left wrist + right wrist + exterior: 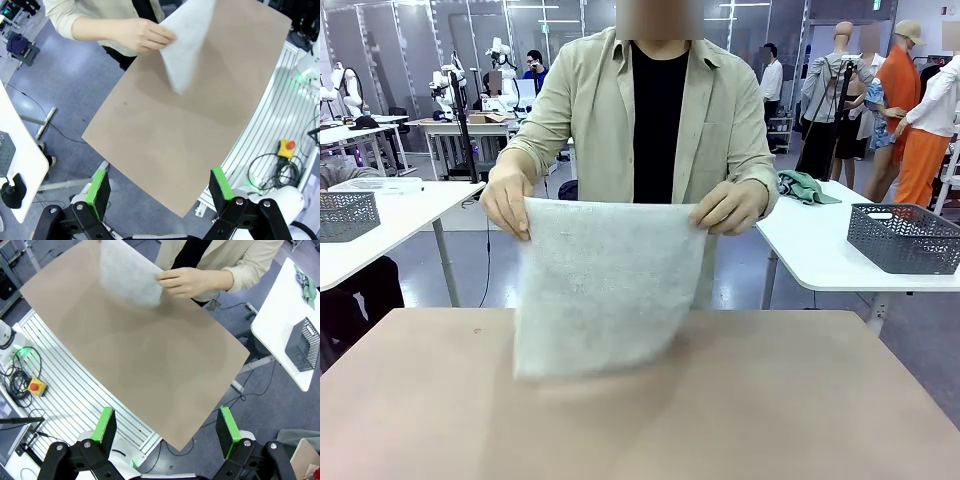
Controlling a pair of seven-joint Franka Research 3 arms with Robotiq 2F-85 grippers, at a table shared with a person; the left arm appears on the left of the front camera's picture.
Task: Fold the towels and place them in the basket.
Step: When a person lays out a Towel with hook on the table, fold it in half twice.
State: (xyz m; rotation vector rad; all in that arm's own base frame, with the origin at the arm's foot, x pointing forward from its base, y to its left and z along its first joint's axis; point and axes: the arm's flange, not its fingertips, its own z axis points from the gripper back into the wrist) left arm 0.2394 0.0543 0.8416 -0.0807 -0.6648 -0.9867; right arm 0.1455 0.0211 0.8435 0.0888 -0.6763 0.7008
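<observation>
Front view: cream-white towel [605, 285] hangs over the brown bench [800, 400], top corners pinched by a person's hands [507, 200]. Left pincer [159, 175] is spread wide, empty, high up beyond the bench edge. Right pincer [166, 415] likewise spread, holding nothing.

a lab: white worktables [810, 245], loose cables [266, 156], emergency-stop button [286, 147]
</observation>
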